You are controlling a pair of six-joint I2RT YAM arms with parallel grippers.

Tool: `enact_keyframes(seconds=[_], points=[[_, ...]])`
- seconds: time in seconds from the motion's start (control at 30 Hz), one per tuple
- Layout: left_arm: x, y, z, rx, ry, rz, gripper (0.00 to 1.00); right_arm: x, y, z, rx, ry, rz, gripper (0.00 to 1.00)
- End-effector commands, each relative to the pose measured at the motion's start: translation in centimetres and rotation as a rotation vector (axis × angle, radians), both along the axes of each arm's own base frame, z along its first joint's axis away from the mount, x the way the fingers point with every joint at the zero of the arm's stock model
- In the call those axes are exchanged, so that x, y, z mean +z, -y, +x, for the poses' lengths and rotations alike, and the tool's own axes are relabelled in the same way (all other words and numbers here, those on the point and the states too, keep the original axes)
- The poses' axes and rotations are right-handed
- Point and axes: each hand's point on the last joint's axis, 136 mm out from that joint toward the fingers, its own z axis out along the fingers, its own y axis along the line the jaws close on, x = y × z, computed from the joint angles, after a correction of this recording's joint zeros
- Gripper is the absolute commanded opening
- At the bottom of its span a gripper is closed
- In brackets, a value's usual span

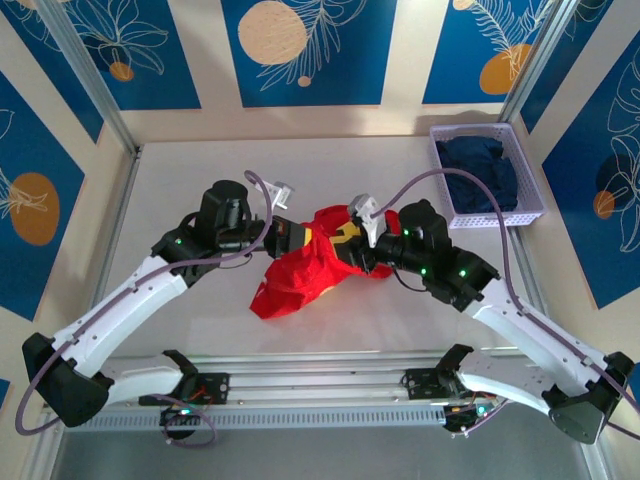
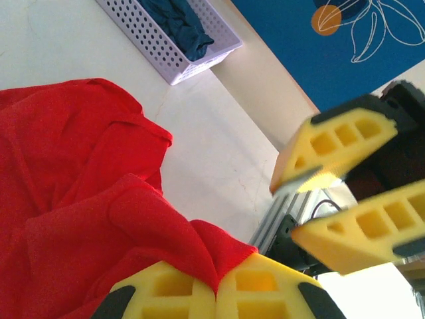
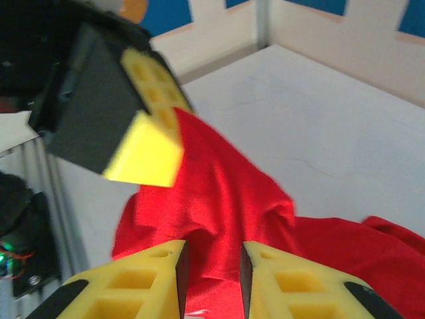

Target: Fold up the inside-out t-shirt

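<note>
T-shirt [image 1: 300,275]: lay crumpled, no fold made yet. L end effector [image 2: 216,292] pinched cloth; R end effector [image 3: 211,266] part-spread astride cloth.

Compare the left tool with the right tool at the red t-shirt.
Left tool: jaws shut, pinching a fold of the t-shirt. Right tool: jaws parted, red cloth showing in the gap, no grip evident. In the top view the left tool reaches the shirt from the left, the right tool from the right. Both have yellow fingers.
</note>
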Motion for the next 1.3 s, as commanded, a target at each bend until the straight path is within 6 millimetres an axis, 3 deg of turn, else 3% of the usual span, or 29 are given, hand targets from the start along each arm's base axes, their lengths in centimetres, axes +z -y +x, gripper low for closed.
enact_keyframes(seconds=[0.0, 0.17, 0.7, 0.83, 0.97, 1.13, 1.27], points=[[0.9, -0.3, 0.2, 0.015, 0.024, -0.026, 0.00, -0.5, -2.1, -1.7, 0.143, -0.055, 0.053, 0.30], [0.9, -0.3, 0.1, 0.012, 0.025, -0.027, 0.00, -0.6, -3.3, -1.8, 0.185, -0.103, 0.083, 0.35], [1.0, -0.4, -0.1, 0.011, 0.032, -0.031, 0.00, -2.4, -3.7, -1.1, 0.160, -0.151, 0.062, 0.34], [1.0, -0.5, -0.2, 0.012, 0.033, -0.032, 0.00, -2.6, -3.9, -0.8, 0.151, -0.158, 0.057, 0.26], [0.7, -0.6, 0.0, 0.024, 0.033, -0.022, 0.00, -2.1, -3.8, -0.8, 0.149, -0.153, 0.066, 0.09], [0.0, -1.4, 1.1, 0.087, 0.053, 0.031, 0.00, -0.7, -3.0, -1.2, 0.154, -0.148, 0.102, 0.00], [-0.4, -2.1, 2.4, 0.150, 0.089, 0.085, 0.00, 1.2, -2.7, -1.8, 0.200, -0.174, 0.172, 0.00]])
